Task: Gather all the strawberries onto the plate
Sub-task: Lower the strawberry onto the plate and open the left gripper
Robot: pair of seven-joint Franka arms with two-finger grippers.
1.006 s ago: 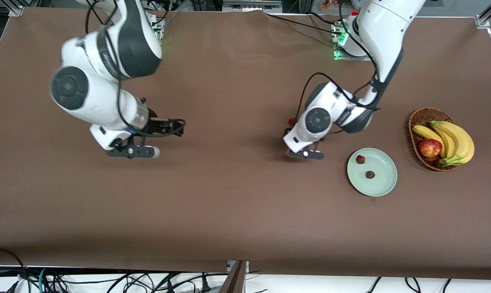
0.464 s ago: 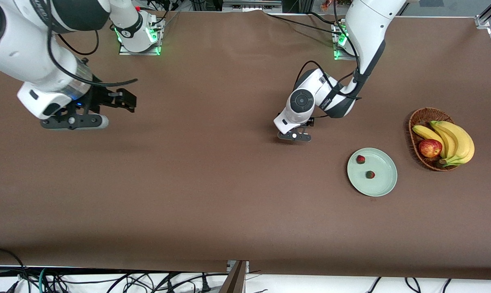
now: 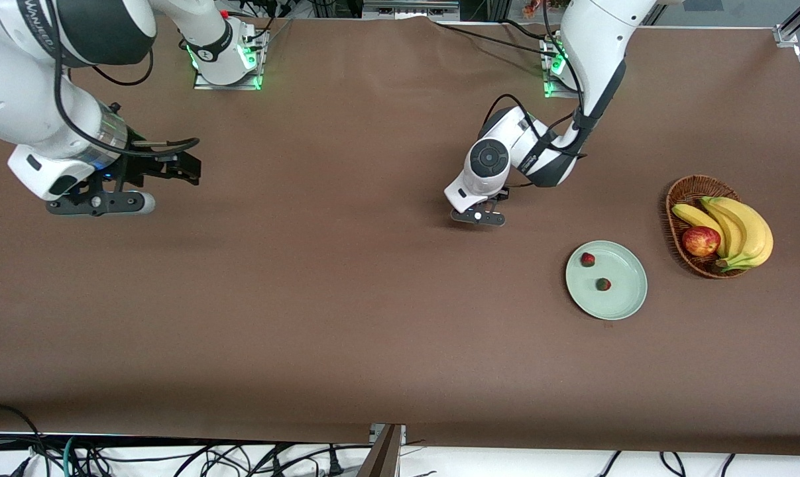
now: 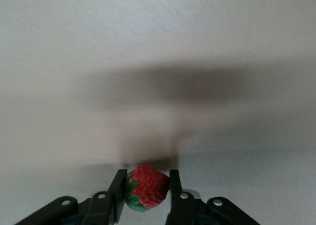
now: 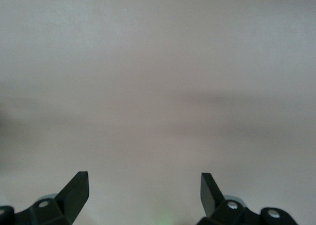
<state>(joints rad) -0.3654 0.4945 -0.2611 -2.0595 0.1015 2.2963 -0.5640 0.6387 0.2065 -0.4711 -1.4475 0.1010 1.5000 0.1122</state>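
Left wrist view: left tool (image 4: 146, 189) clenched on last strawberry (image 4: 146, 193), bound next for plate (image 3: 628, 301); right tool (image 5: 144, 191) waits, released.

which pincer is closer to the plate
Left. The left pincer is over the table a short way from the plate, holding a strawberry. The right pincer is open, up at the right arm's end of the table.

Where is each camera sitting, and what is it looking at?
Front view: high across the table, facing both arms, the plate and basket.
Left wrist view: on the left arm, looking down at the left gripper shut on a strawberry.
Right wrist view: on the right arm; open right gripper over bare table.
Shared: the brown table.
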